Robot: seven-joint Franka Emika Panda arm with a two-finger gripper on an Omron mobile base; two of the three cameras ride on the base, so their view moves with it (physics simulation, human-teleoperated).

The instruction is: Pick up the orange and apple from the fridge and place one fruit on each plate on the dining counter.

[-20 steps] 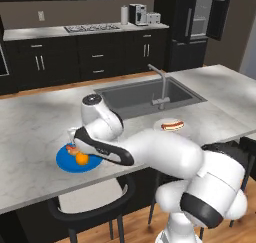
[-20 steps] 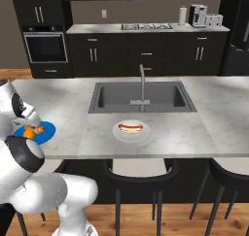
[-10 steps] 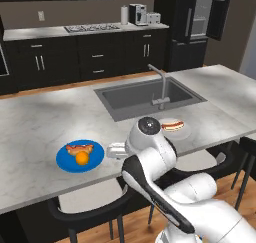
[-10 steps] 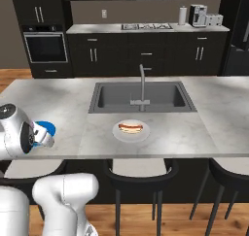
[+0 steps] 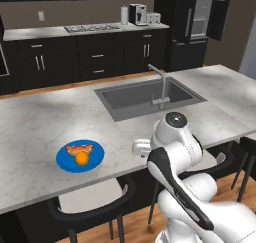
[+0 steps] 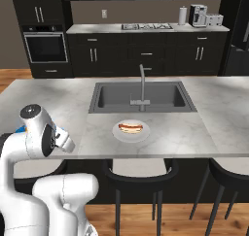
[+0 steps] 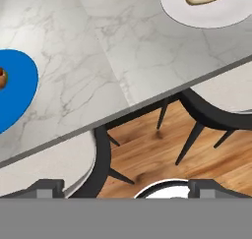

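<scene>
- At the near edge of the dining counter (image 5: 45, 132), the white arm folds back on itself, its wrist held out over the counter's front lip and the stools (image 7: 59, 159) below.
- In the hand view the gripper (image 7: 125, 186) looks down past the counter edge at the wooden floor (image 7: 147, 149); only the two dark finger tips (image 7: 47, 186) peek in at the bottom, set well apart, with nothing between them, so the fingers stand open and empty.
- Just beyond the edge on the left, the blue plate (image 5: 80, 155) lies flat on the marbled top. The orange (image 5: 82, 158) sits on it, toward its near side, and a hot dog (image 5: 79, 148) lies on the same plate just behind the orange.
- To the right of the arm, the white plate (image 6: 131, 131) rests near the counter's front, in front of the sink (image 6: 141, 96). It carries a second hot dog (image 6: 130, 127). No fruit lies on this plate.
- Farther back, the sink is set into the middle of the counter, with its tap (image 6: 142, 82) rising from its near rim.
- Past the island, dark wall cabinets (image 6: 146, 55) run along the far wall with a cooktop (image 6: 146, 26), a paper towel roll (image 6: 183, 15) and a toaster (image 6: 213, 20) on their pale top; a built-in oven (image 6: 44, 45) stands at the left.
- At the far right, in the left base view, the fridge (image 5: 192, 27) stands tall and black.
- The apple cannot be made out anywhere in these views.
</scene>
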